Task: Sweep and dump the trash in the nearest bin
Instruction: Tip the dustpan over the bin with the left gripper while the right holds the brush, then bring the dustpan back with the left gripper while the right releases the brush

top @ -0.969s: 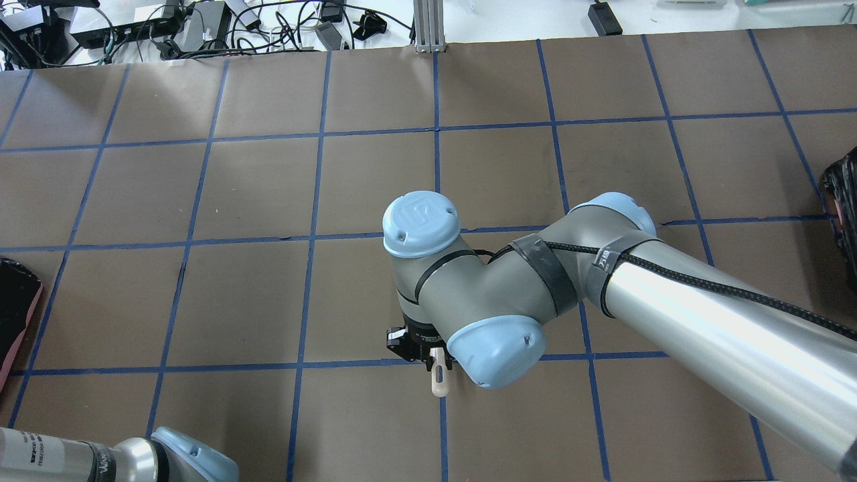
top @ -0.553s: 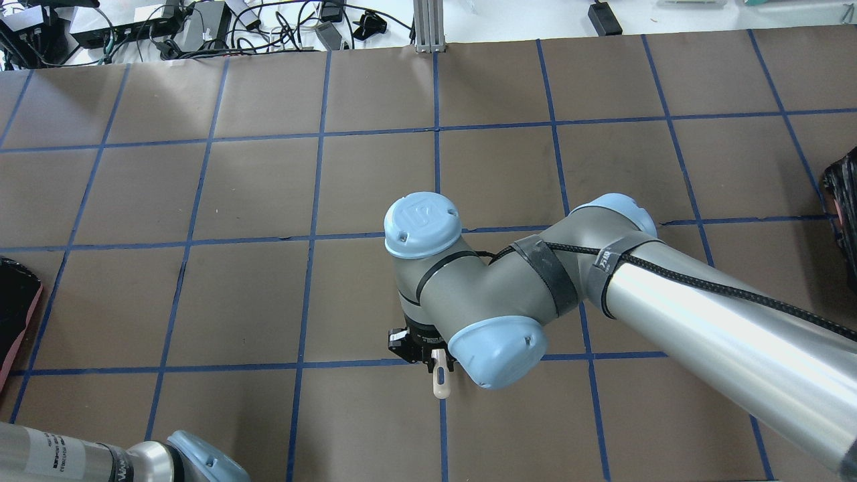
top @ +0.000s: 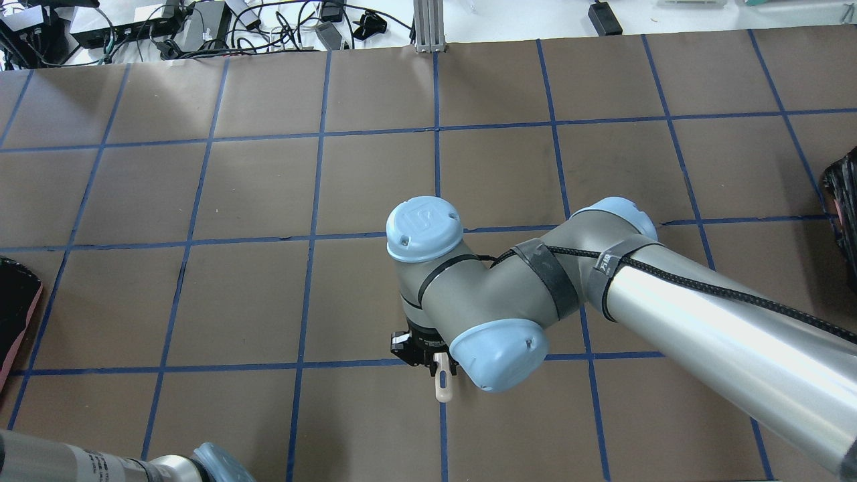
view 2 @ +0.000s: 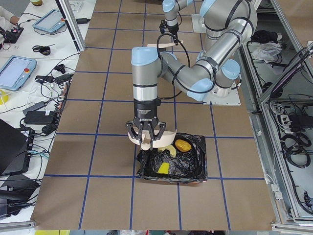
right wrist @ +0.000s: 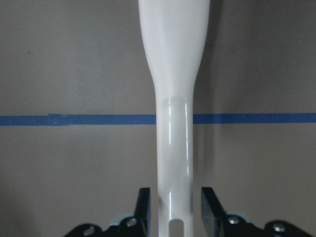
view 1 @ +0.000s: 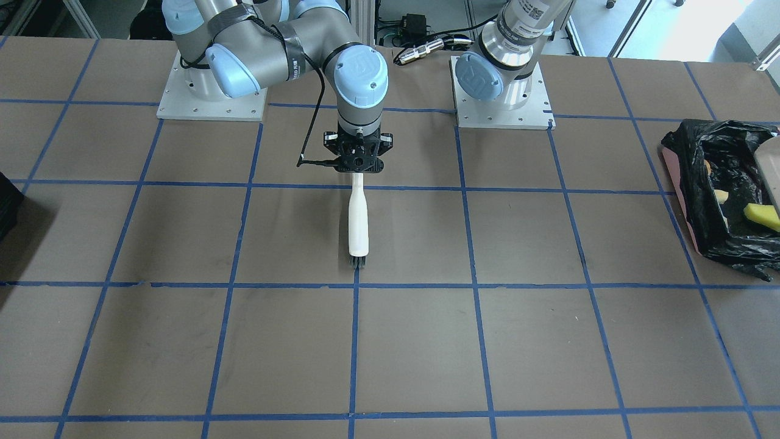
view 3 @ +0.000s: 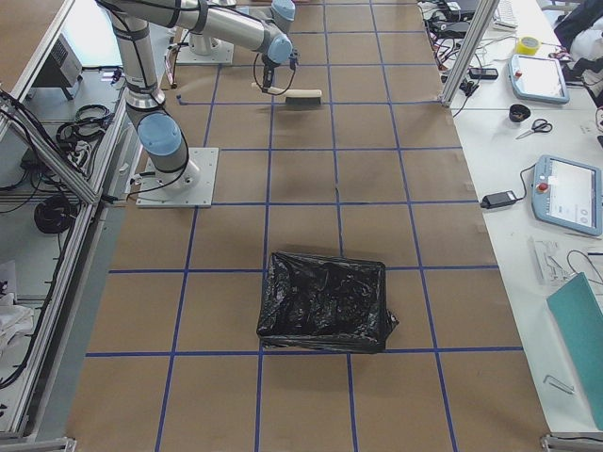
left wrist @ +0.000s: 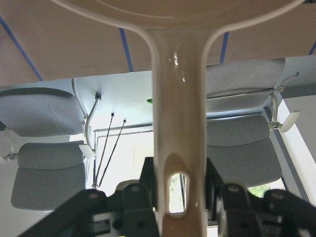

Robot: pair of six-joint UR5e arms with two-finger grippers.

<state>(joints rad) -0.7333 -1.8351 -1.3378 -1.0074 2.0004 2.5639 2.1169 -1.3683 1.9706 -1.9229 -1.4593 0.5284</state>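
My left gripper (left wrist: 180, 190) is shut on the handle of a white dustpan (view 2: 146, 139) and holds it tipped over the near bin (view 2: 188, 171), a pinkish box lined with a black bag. In the bin lie the orange-yellow lump (view 2: 183, 145), the yellow-green wedge (view 2: 164, 168) and the tan piece (view 2: 169, 151). The front view shows the same bin (view 1: 688, 201) with the wedge (view 1: 762, 215) and tan piece (view 1: 721, 196). My right gripper (view 1: 358, 167) is shut on a white brush (view 1: 358, 219) that lies along the table's middle, bristles down.
A second black-lined bin (view 3: 325, 301) stands on my right side, at the overhead view's right edge (top: 845, 201). The brown table (view 1: 426, 341) has a blue tape grid. Cables and boxes (top: 167, 27) lie past the far edge.
My left arm's elbow has slid to the right along the overhead view's bottom edge. The right arm and the brush have shifted very slightly right.
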